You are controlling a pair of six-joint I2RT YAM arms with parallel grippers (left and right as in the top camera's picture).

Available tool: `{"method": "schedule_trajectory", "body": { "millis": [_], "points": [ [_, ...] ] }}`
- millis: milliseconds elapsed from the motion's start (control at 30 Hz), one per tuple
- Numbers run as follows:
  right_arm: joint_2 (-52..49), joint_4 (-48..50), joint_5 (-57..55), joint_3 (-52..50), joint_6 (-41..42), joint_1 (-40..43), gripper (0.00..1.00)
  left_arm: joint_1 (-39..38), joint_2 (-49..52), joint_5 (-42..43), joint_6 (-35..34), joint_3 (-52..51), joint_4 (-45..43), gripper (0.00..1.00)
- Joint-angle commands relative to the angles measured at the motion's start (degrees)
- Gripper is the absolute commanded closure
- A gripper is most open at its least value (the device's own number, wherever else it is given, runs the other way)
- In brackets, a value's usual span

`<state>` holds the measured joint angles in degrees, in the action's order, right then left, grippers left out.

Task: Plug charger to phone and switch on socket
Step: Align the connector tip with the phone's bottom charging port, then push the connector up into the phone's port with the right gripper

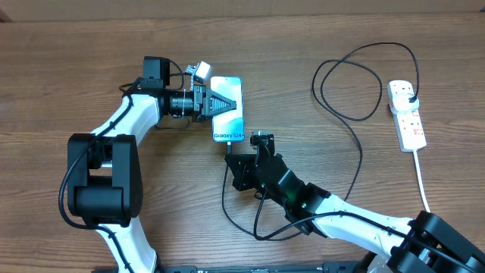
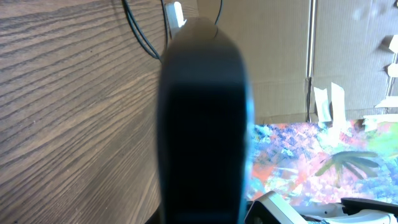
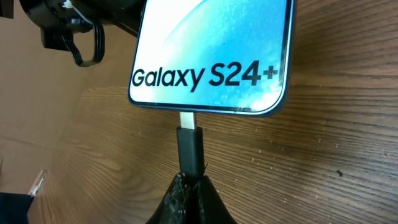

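Phone (image 1: 227, 110) held up off desk (image 1: 76, 61) by left tool, mid-left. Left tool (image 1: 217, 105) lies across its screen; it is closed. Right tool (image 3: 189, 190) is pinched closed on the charger (image 3: 190, 149) connector. We note its metal tip at the phone's lower edge, partly exposed. Socket (image 1: 407, 114) far right, well apart.

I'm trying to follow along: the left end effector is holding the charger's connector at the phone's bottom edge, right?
No, it is the right end effector that holds the charger's connector at the phone's bottom edge; the right wrist view shows it.
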<state>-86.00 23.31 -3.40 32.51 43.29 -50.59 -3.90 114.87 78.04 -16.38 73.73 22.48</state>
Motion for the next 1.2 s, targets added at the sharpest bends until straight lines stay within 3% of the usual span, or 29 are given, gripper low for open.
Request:
{"method": "schedule_trajectory", "body": {
  "millis": [0, 300, 500, 1167],
  "points": [
    [-0.17, 0.20, -1.66, -0.20, 0.20, 0.55, 0.96, -0.31, -0.94, 3.08, 0.04, 0.00, -0.04, 0.96],
    [-0.17, 0.46, -1.95, -0.20, 0.42, 0.59, 0.96, -0.31, -0.94, 3.72, 0.09, 0.00, -0.04, 0.96],
    [-0.17, 0.44, -1.14, -0.17, 7.93, 2.08, 0.96, -0.31, -0.94, 3.93, 0.09, 0.00, -0.04, 0.96],
    [-0.17, -0.26, 1.60, 3.67, 7.30, 3.10, 0.96, -0.31, -0.94, 3.91, 0.09, 0.00, -0.04, 0.96]
  ]
}}
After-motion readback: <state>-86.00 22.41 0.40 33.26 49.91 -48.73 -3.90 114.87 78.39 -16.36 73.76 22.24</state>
